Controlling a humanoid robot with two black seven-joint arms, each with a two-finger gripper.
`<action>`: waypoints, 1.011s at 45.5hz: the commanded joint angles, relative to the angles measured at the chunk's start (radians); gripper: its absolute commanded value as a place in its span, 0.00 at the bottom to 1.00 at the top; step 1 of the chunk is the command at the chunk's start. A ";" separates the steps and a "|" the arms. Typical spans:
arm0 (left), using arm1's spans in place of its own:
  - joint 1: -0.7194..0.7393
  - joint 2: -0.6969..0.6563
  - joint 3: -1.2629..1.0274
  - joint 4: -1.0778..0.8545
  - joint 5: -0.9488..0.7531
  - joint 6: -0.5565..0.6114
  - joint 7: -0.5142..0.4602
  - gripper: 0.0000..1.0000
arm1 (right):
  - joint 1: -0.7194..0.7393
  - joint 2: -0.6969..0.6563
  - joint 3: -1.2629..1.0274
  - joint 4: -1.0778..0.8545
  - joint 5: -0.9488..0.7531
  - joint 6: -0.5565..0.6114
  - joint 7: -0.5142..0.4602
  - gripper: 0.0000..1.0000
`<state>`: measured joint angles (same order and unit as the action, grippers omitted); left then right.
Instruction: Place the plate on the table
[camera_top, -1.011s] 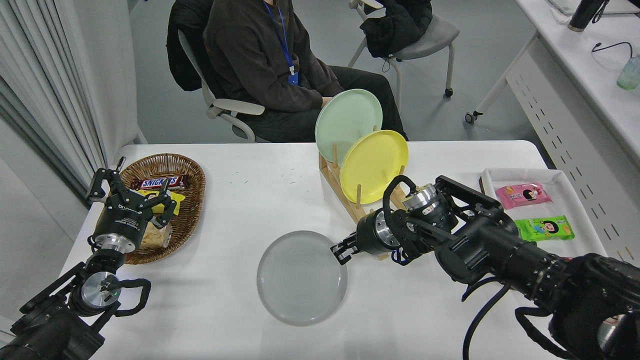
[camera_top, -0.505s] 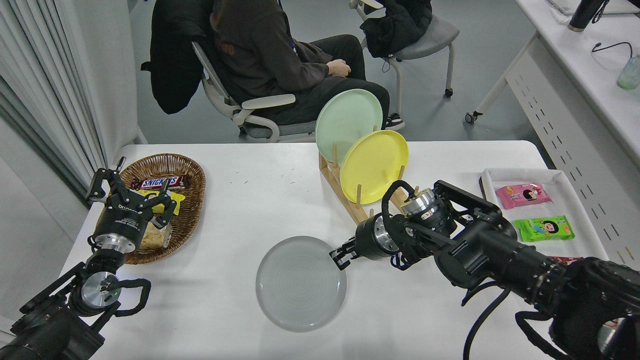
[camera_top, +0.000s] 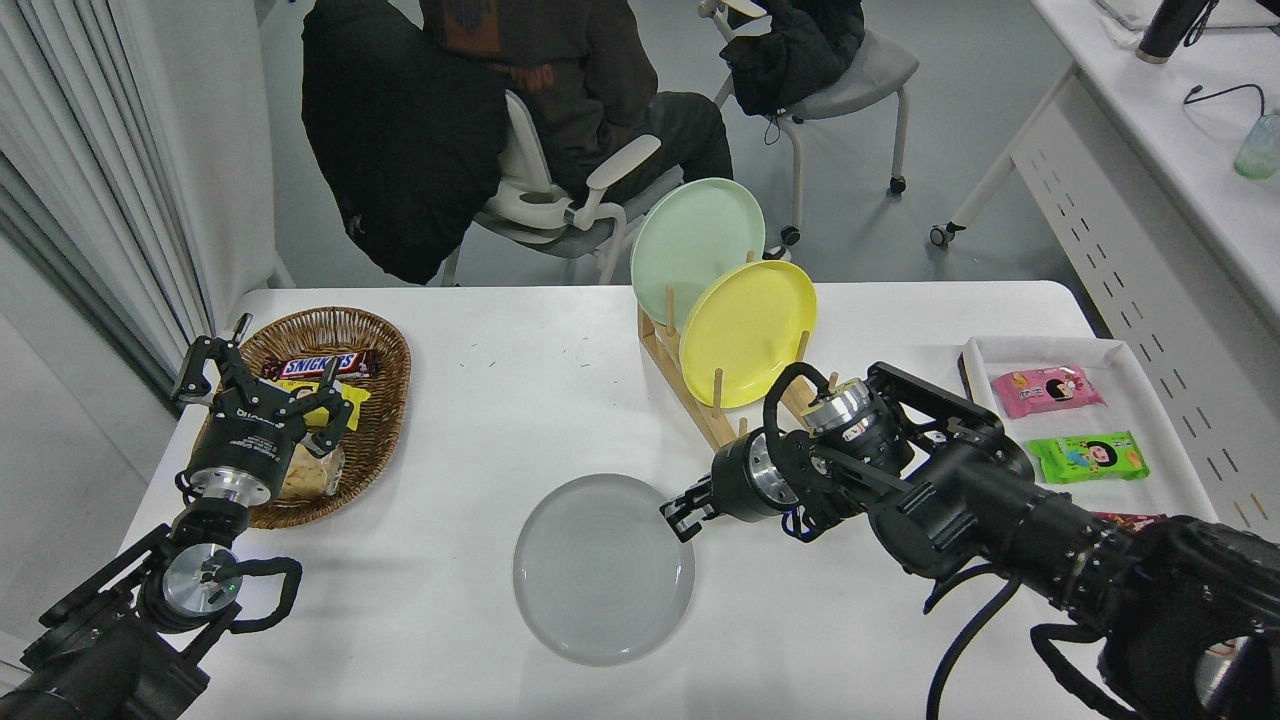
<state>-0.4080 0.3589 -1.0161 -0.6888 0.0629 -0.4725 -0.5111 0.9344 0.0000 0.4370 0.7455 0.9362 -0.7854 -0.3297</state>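
On the desk the plate lies flat at centre front, with the right claw gripping its rim at two o'clock, the rack at one, the basket at ten and the tray at three.

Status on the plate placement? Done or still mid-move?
Still mid-move: the grey plate lies flat on the table, out of the rack. The right gripper is at its right rim, still holding it. Left gripper is parked by the basket. Only letting go and retracting seem left.
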 joint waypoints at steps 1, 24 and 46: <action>0.000 0.000 -0.001 0.000 0.000 0.000 0.000 0.98 | 0.000 0.000 0.000 0.000 -0.004 0.000 0.000 0.00; 0.000 0.000 -0.001 0.000 0.000 0.000 0.000 0.98 | 0.000 0.000 0.000 -0.002 -0.016 0.000 0.000 0.00; 0.000 0.000 -0.001 0.000 0.000 0.000 0.000 0.98 | 0.001 0.000 0.008 -0.002 -0.017 0.000 -0.002 1.00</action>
<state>-0.4080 0.3590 -1.0160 -0.6888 0.0629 -0.4725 -0.5111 0.9350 0.0000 0.4401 0.7438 0.9197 -0.7854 -0.3299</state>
